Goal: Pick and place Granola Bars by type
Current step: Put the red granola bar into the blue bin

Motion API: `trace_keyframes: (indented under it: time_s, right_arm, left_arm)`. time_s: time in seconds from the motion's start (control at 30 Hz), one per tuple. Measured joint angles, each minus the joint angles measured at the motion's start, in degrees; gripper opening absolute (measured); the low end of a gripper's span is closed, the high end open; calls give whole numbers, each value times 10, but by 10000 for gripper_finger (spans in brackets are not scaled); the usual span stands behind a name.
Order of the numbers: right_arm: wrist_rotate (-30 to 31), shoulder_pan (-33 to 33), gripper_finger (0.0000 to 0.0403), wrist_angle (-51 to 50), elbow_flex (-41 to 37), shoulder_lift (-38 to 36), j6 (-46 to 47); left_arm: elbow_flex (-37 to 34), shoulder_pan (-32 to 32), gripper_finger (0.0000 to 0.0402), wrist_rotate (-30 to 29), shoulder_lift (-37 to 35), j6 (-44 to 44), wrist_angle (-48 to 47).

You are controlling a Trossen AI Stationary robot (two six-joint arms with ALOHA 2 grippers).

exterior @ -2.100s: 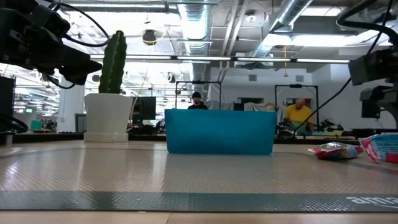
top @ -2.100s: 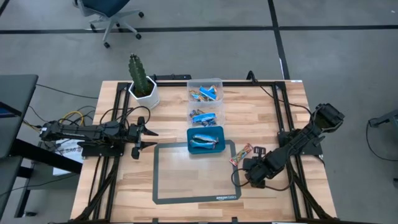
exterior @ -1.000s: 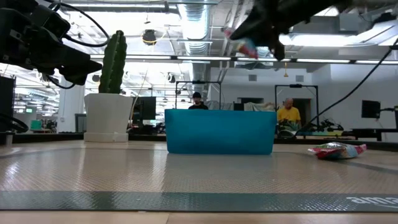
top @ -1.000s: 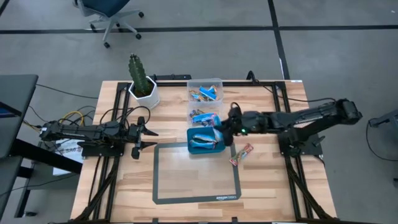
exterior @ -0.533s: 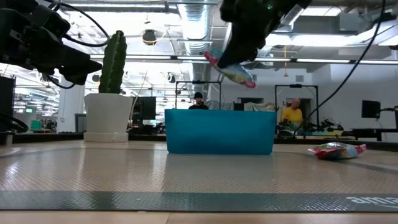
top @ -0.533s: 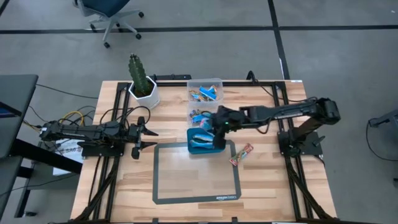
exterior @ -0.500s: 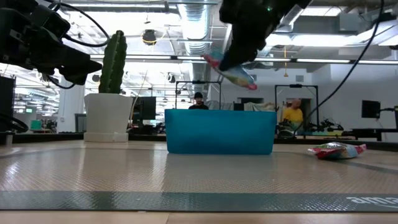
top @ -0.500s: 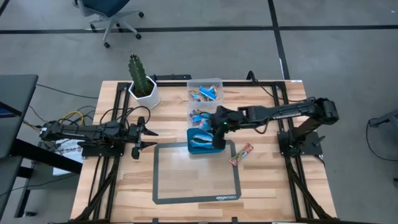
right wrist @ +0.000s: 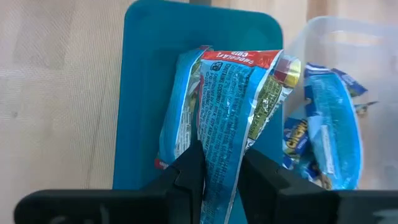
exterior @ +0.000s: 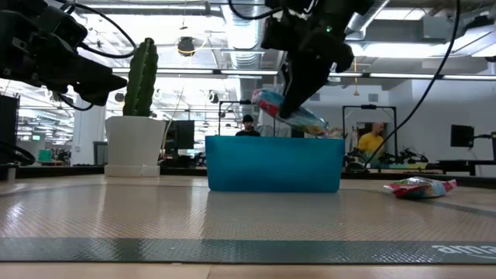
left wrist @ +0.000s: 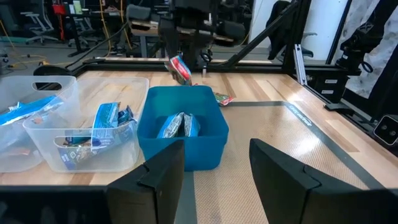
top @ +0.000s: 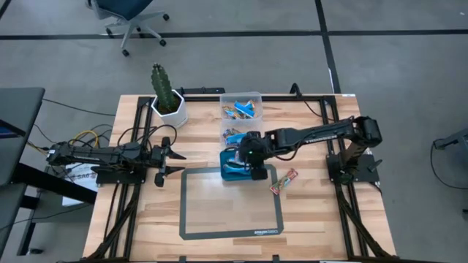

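My right gripper (top: pixel 252 156) hovers over the teal bin (top: pixel 228 176), shut on a granola bar (exterior: pixel 288 113) with a blue, red and green wrapper. The bar also shows in the left wrist view (left wrist: pixel 180 69) and the right wrist view (right wrist: pixel 239 99). Blue-wrapped bars (right wrist: pixel 176 121) lie flat on the teal bin's floor. One more red-and-green bar (top: pixel 284 180) lies flat on the table to the bin's right. My left gripper (top: pixel 175 162) waits open at the table's left side, well clear of everything. My right gripper pinches the multicoloured granola bar between its two fingers (right wrist: pixel 188 169) at the bar's near part (right wrist: pixel 219 163), coming from above. The bar is lifted clear and sits tilted just above the teal bin's (exterior: pixel 273 163) rim, its free red end (right wrist: pixel 241 59) pointing away from the fingers.
Two clear plastic bins (top: pixel 241 107) (top: pixel 240 134) with blue-wrapped bars stand just beyond the teal bin. A potted cactus (top: pixel 167 95) stands at the far left. A grey-bordered mat (top: pixel 231 208) lies nearer than the bin. People stand in the room behind (exterior: pixel 372 143).
My right gripper has carried the bar from the teal bin's right toward the table's left, first up and then downward. The bar now hangs just above the bin's rim, where a second ago it was high up. The gripper has stayed shut on it.
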Motion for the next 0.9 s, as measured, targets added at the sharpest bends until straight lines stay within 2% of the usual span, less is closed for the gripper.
trace_keyframes:
  time_s: [0.33,0.67,0.9]
  right_arm:
    - [-2,4,84,7,3,12,-14]
    - [-1,4,166,13,2,9,-5]
    - [0,9,201,-66,2,-53,-14]
  left_arm:
    - [0,0,174,0,0,-5,0]
    - [0,0,174,0,0,-3,0]
    - [0,0,174,0,0,-4,0]
